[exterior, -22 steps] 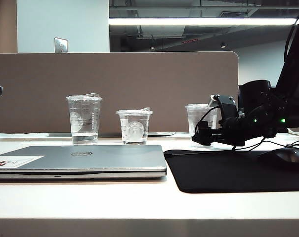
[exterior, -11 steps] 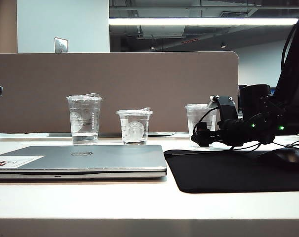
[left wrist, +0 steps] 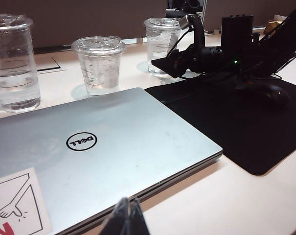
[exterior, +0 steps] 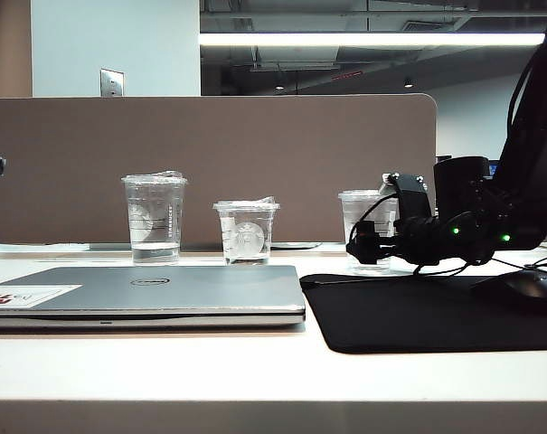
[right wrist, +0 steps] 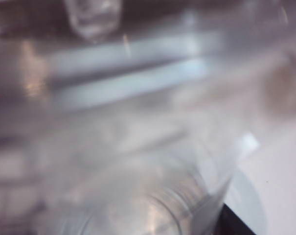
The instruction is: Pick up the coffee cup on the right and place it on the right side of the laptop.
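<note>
since earlier frame right tool [exterior: 362, 244] creeps leftward, nearer coffee cup [exterior: 362, 226]; jaws spread wide, level with cup's lower wall, nothing held. cup stands on desk [exterior: 255, 371] well right of laptop [exterior: 146, 294], behind black mat [exterior: 436, 312]. left tool [left wrist: 125, 220] at laptop's near edge, looks closed, idle. judgement: thin clear plastic, light, slippery, crushable; grip mid-wall below lid, gentle squeeze.

I work in an office: a desk divider [exterior: 210, 167], a laptop [exterior: 146, 294] and ceiling strip lights [exterior: 372, 39].
</note>
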Controlling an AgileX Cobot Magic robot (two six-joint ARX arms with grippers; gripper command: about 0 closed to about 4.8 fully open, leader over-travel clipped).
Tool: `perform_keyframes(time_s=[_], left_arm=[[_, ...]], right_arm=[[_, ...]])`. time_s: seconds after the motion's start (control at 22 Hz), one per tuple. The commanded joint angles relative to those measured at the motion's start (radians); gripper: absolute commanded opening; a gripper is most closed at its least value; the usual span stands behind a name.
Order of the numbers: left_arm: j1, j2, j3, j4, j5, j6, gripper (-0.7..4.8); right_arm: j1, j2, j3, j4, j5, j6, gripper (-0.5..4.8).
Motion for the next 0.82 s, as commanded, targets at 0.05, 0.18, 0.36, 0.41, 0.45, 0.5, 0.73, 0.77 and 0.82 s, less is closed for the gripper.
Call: perform_keyframes(time_s=[0.05,0.18,0.36,0.41,0.45,0.5,0.73,0.77,0.82], left_arm=[[0.002,0.0,0.003,0.013,0.002,0.002,-0.05],[0.002,0.0,0.003,0.012,0.002,0.002,-0.05],[0.002,0.0,0.003,0.012,0.002,0.002,-0.05],[0.002,0.0,0.003,0.012,0.002,0.002,-0.05],[0.002,0.0,0.003,0.012,0.002,0.002,-0.05],[0.002,0.0,0.003,0.012,0.002,0.002,-0.05],[0.002,0.0,0.003,0.012,0.002,0.002,-0.05],[0.002,0.0,0.003,0.013,0.002,0.002,-0.05],[0.002,0.0,0.003,0.013,0.002,0.002,-0.05]], right_arm=[[0.005,-0.004,0.006,-0.005,0.002,0.004,4.79],[0.005,-0.004,0.006,-0.006,0.013,0.004,4.79],[0.005,-0.004,0.006,-0.006,0.013,0.005,4.79],[0.005,-0.004,0.006,-0.006,0.013,0.005,4.79],[0.006,-0.004,0.006,-0.006,0.013,0.005,4.79],[0.006,-0.004,0.006,-0.006,0.013,0.005,4.79],[0.008,-0.004,0.006,-0.004,0.013,0.005,4.23],[0.009,-0.004,0.006,-0.003,0.013,0.005,4.23],[0.01,-0.004,0.006,-0.003,0.013,0.005,4.23]])
